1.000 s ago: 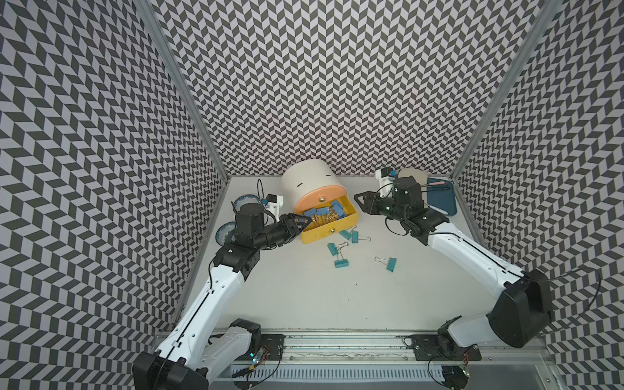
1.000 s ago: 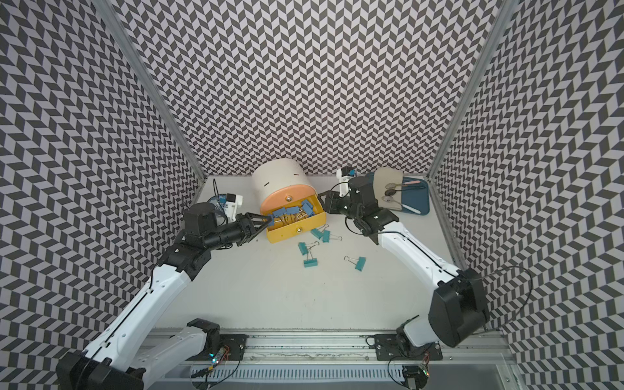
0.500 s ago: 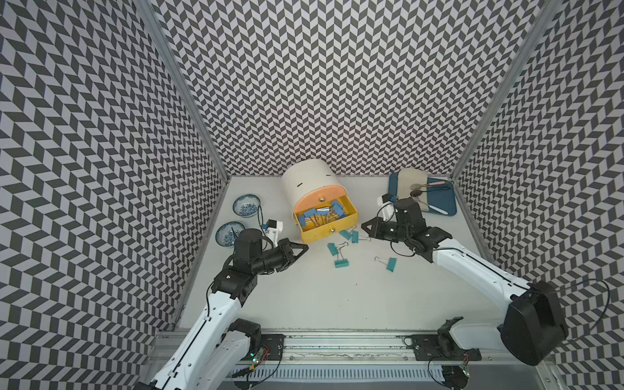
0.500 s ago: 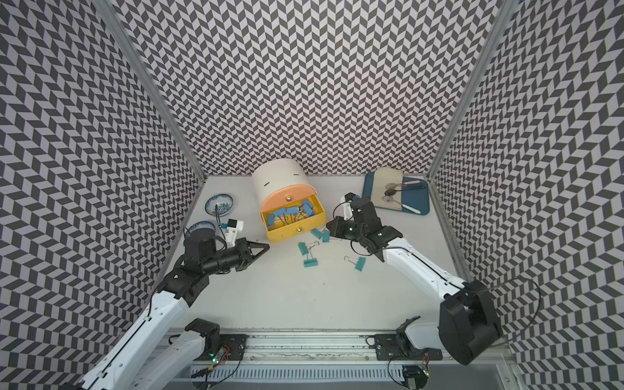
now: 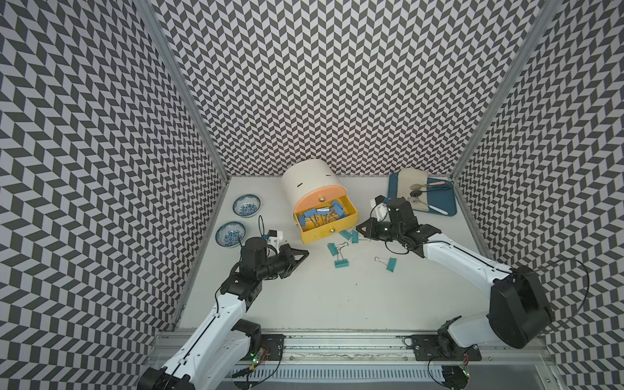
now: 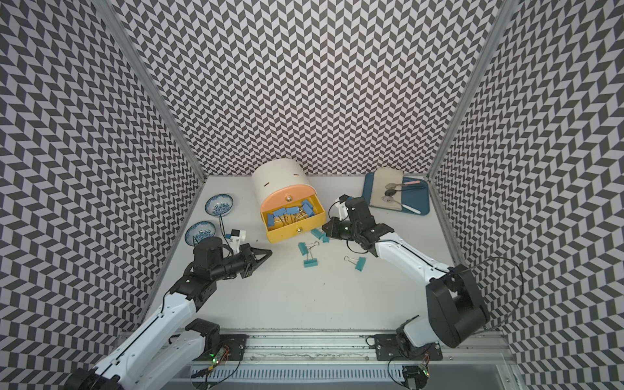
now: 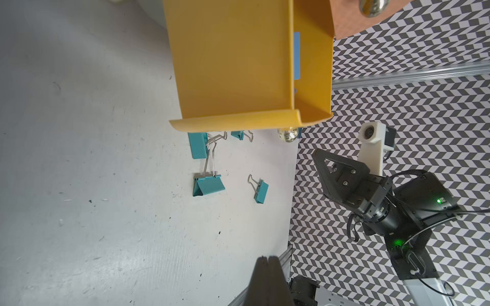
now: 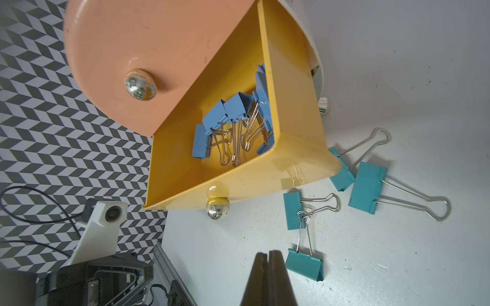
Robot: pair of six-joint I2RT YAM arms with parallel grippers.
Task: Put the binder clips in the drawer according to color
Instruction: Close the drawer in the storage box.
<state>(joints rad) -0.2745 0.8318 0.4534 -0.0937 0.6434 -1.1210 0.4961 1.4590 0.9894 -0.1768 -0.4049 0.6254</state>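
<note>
My left gripper (image 5: 305, 253), right gripper (image 5: 359, 228) — both closed, empty; teal binder clips (image 5: 341, 263) by the yellow drawer (image 5: 317, 234) look light, stiff — I'd pinch the body.

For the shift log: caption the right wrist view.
Shut right gripper near teal binder clips; blue clips in open yellow drawer.

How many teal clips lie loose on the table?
5 teal clips: a pair beside the yellow drawer, two with crossed handles nearby, one alone, farther out. Others may hide under the drawer.
</note>
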